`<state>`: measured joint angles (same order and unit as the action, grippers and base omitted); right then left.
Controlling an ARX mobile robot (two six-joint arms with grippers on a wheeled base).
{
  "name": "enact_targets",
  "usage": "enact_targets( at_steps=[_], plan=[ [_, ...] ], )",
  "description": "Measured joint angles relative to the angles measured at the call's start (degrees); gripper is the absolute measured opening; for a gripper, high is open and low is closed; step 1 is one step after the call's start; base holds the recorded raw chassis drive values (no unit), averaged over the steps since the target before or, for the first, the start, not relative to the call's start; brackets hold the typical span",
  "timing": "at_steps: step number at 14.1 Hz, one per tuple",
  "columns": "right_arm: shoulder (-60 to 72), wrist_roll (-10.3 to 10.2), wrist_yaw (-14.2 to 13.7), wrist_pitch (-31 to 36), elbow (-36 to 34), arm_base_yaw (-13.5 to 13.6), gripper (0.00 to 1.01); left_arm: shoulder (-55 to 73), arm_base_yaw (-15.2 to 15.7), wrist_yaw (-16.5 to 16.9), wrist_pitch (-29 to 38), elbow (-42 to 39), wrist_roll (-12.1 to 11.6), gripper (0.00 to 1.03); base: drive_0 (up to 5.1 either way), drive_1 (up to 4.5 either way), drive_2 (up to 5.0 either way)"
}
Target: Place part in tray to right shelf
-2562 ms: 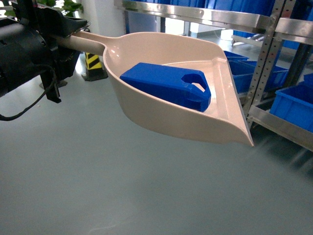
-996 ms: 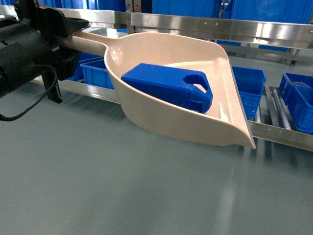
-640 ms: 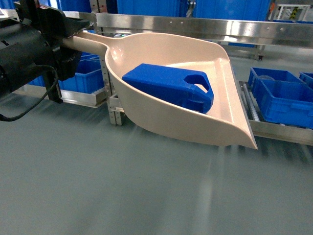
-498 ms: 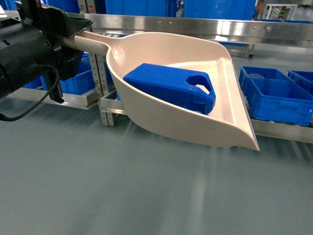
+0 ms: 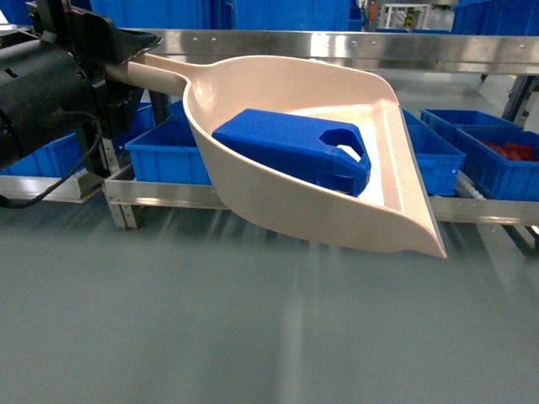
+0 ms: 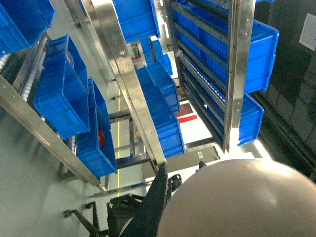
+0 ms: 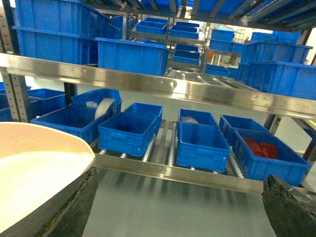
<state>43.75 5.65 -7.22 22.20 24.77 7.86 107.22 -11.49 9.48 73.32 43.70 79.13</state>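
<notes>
Overhead, the part (image 5: 290, 150) lay on its side inside the beige scoop tray (image 5: 253, 198), long axis running from the handle end toward the tray's open lip, handle cut-out nearest the lip at the right. Left gripper (image 5: 114, 63) was clamped on the tray's handle (image 5: 160, 74). Right gripper (image 7: 180, 207) stood with jaws spread wide, holding nothing. Right shelf (image 5: 337, 46) stood just behind the tray, its blue crates (image 5: 173, 151) along the lower level; one crate (image 7: 269, 155) held red pieces. Open grey floor (image 5: 253, 337) lay before the shelf's front rail.
</notes>
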Motion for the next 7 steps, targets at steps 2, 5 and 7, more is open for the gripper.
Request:
enact_targets(
  at_steps=[2, 5, 7],
  plan=[
    [0.0, 0.0, 0.0, 0.0, 0.0, 0.0, 0.98, 0.0, 0.0, 0.0, 0.0, 0.0, 0.0, 0.13, -1.5, -1.48, -1.5],
    [-0.09, 0.0, -0.02, 0.02, 0.0, 0.0, 0.98, 0.0, 0.0, -0.02, 0.0, 0.0, 0.0, 0.13, -1.5, -1.48, -1.5],
    [0.02, 0.0, -0.02, -0.09, 0.0, 0.0, 0.98, 0.0, -0.48, 0.57, 0.09, 0.0, 0.02, 0.13, -1.5, -1.48, -1.5]
  ],
)
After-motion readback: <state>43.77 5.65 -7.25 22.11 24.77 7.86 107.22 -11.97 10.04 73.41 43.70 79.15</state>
